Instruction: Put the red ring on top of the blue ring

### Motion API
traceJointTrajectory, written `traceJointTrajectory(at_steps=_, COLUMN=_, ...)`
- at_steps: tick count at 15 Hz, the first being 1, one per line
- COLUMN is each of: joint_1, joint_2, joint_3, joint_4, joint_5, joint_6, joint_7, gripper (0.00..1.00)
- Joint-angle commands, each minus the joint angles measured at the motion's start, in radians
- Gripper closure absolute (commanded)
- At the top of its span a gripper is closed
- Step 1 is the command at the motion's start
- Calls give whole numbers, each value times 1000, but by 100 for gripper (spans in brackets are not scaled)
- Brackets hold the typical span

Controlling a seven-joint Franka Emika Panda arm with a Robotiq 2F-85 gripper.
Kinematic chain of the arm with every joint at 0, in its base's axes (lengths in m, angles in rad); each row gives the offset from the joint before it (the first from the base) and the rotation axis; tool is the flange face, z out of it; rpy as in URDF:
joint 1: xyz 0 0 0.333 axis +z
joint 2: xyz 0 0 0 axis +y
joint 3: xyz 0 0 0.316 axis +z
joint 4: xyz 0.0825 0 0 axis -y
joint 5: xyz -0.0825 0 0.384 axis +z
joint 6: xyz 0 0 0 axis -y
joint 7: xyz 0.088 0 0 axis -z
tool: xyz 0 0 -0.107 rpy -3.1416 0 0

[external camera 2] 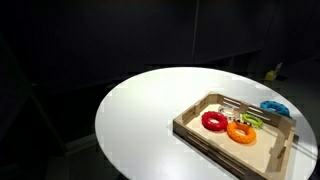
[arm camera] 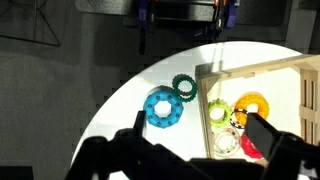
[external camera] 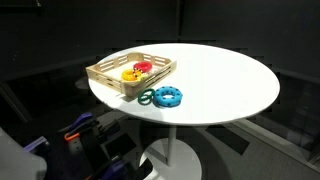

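The tool hangs with its fingers spread wide, holding nothing. The red ring lies inside the wooden tray, partly hidden by the tray-side finger. The blue ring sits just outside the tray on the desk. The carry likely crosses that tray wall.

Open air above blue ring, green ring just beside, tray wall nr; free table beyond.
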Motion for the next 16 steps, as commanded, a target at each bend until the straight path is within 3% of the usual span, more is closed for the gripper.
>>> traceJointTrajectory(at_steps=1, joint_1=20, joint_2=32, joint_3=42, joint_4=18, joint_5=28, joint_6=41, joint_7=65, gripper=0)
traceJointTrajectory(at_steps=10, joint_1=57, joint_2=71, joint_3=158, joint_4=-84, joint_5=15, joint_6=288, joint_7=226, gripper=0)
traceJointTrajectory(at_steps=16, joint_1=65, joint_2=88, joint_3=163, joint_4=-93, joint_5=21, joint_6=288, joint_7=218, gripper=0)
